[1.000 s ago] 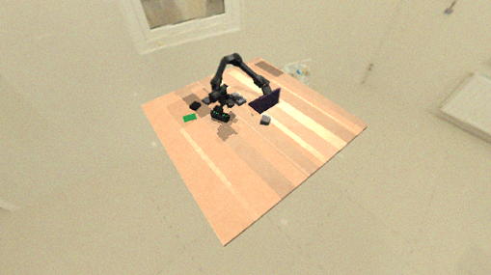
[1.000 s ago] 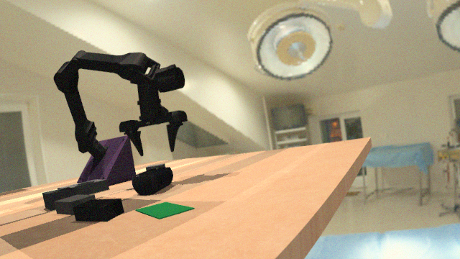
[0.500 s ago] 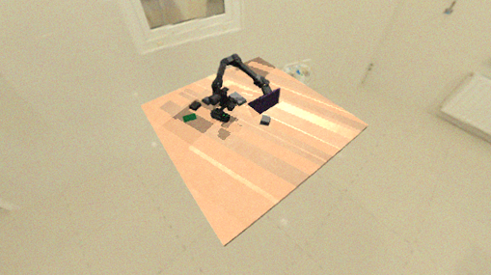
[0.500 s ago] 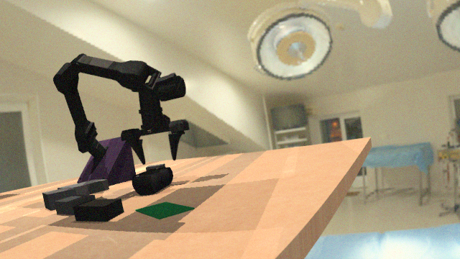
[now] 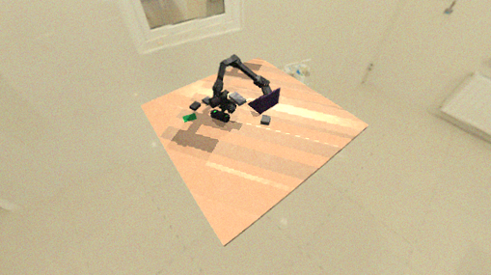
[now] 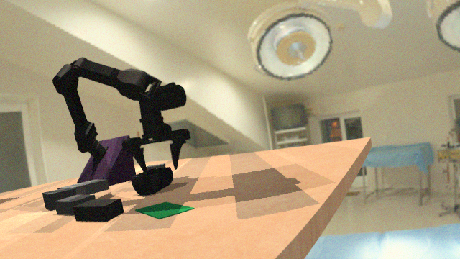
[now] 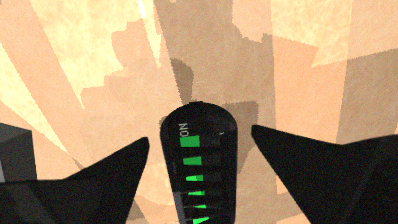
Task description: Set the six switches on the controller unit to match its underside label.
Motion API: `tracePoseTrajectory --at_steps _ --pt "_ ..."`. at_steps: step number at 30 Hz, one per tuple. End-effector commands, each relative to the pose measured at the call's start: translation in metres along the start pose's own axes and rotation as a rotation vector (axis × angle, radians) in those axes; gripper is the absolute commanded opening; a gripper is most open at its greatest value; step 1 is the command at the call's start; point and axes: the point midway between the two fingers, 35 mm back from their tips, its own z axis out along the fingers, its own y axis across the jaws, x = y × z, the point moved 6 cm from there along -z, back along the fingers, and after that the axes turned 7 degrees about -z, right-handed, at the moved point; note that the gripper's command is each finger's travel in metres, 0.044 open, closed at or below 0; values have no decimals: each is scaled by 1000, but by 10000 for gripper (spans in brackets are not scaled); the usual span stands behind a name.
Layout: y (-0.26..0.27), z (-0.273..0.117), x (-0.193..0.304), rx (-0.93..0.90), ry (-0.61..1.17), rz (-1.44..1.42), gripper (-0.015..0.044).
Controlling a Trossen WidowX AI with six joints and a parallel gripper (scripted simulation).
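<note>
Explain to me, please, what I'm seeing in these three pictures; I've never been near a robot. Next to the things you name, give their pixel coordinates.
The black machine is a single jointed robot arm (image 5: 246,70) (image 6: 97,70), ending in a two-fingered claw (image 6: 161,169) (image 7: 201,135). One picture looks down from high above, one looks across the bench (image 5: 235,204) (image 6: 223,223) from the side, and one comes from a camera on the arm's wrist, looking past the fingers.

Below the claw is a dark controller unit (image 5: 225,120) (image 6: 152,180) (image 7: 212,120) with a row of switches showing green parts. Also on the bench are a flat green piece (image 5: 189,117) (image 6: 164,210), several dark or grey blocks, and a purple sloping object (image 5: 266,102) (image 6: 120,158).

The claw is open, its fingers either side of the unit, holding nothing.
</note>
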Motion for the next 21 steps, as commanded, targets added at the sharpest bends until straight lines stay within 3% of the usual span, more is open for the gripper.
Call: tracePoseTrajectory --at_steps 1,3,7,21 --pt "1 7 -2 -6 5 -9 440" --pt "1 8 -2 -6 5 -9 440" --pt "1 8 -2 -6 5 -9 335" --pt "1 8 -2 -6 5 -9 242"
